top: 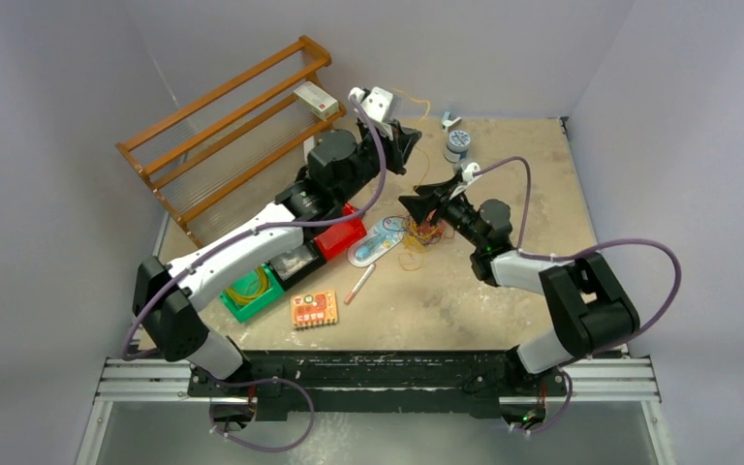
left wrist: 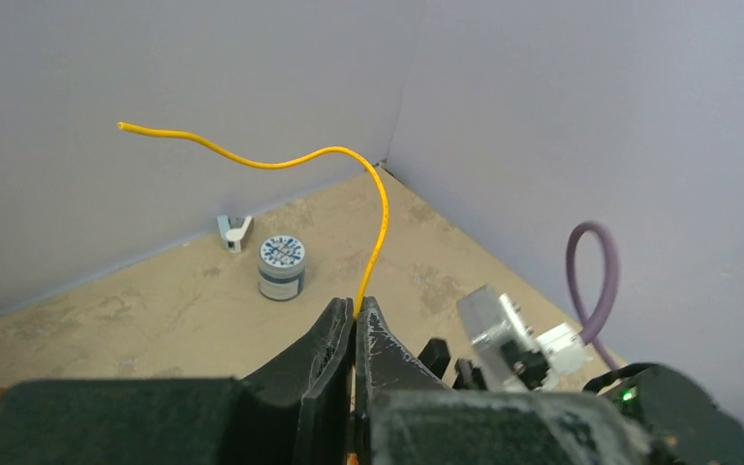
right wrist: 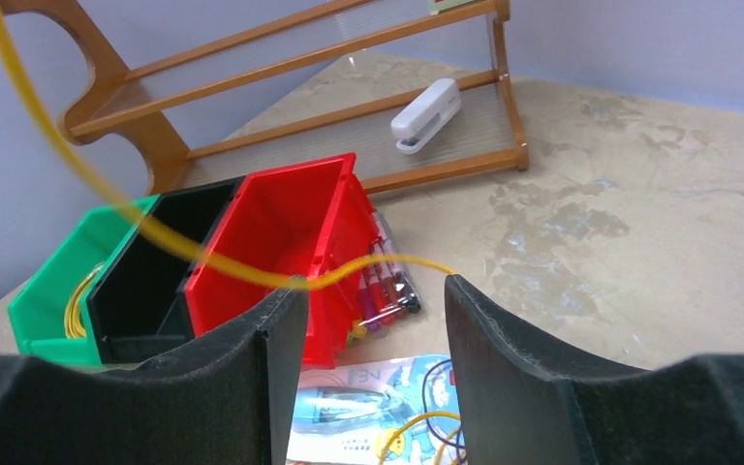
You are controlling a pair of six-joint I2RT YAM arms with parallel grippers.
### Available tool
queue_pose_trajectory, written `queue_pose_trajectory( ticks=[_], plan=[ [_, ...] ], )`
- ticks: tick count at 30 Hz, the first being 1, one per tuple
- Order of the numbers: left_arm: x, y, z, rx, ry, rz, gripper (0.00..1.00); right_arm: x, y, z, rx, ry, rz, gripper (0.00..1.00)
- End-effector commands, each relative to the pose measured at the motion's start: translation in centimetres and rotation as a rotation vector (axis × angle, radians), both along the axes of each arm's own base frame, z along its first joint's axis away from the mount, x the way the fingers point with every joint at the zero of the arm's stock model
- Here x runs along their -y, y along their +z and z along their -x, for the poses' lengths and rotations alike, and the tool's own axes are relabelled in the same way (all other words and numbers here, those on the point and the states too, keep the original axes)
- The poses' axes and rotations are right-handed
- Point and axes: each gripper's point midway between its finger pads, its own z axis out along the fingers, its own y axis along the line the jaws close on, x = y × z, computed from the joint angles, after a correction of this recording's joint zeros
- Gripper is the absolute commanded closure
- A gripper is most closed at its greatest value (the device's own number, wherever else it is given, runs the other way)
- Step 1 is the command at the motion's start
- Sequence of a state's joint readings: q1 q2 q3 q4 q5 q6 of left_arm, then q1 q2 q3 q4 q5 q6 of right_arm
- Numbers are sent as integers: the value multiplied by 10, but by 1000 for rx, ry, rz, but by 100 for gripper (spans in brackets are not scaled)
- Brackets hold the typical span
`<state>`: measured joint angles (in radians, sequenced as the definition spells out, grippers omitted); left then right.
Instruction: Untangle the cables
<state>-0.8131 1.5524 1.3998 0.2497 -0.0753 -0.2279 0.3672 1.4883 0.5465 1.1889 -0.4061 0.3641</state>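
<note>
Near a red bin [right wrist: 291, 228] and wooden rack [top: 223, 126], left claw [left wrist: 356, 310] pinches a curling yellow cable [left wrist: 380, 208]; right claw [right wrist: 376, 291] gapes over tangled cables [top: 424, 232].

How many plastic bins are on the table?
3, in one row, as the right wrist view shows: green bin at the left, black bin in the middle, red bin at the right. None seems hidden.

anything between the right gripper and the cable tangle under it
Nothing blocks it. The open right gripper hangs above the tangle of thin yellow, orange and dark cables; only one loose yellow cable strand crosses the gap between its fingers.
</note>
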Motion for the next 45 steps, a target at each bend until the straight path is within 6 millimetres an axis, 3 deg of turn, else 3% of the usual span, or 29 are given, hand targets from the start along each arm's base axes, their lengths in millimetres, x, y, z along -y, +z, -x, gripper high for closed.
queue_pose_trajectory(
  ticks=[1, 10, 18, 21, 25, 28, 37, 41, 45],
  plan=[
    [-29, 70, 12, 39, 71, 96, 100, -16, 29, -4, 124, 43, -52, 45],
    [-64, 141, 19, 120, 174, 123, 100, -28, -18, -10, 43, 74, -31, 53],
    [-89, 192, 18, 221, 279, 115, 100, -29, -46, 3, -26, 97, -35, 58],
    [-98, 206, 17, 248, 316, 117, 100, -24, -47, 11, -33, 92, -48, 70],
    [-104, 201, 15, 246, 348, 82, 100, -19, -29, 23, -6, 92, -71, 90],
    [-110, 189, 15, 226, 373, 59, 100, -15, -5, 28, 34, 82, -73, 97],
    [-136, 145, 17, 156, 466, -16, 100, 7, 81, 23, 125, -38, 67, 100],
    [-145, 120, 19, 109, 496, -58, 100, 13, 107, 21, 114, -73, 117, 100],
    [-149, 107, 22, 81, 500, -63, 100, 3, 118, 29, 153, 9, 128, 100]
  ],
)
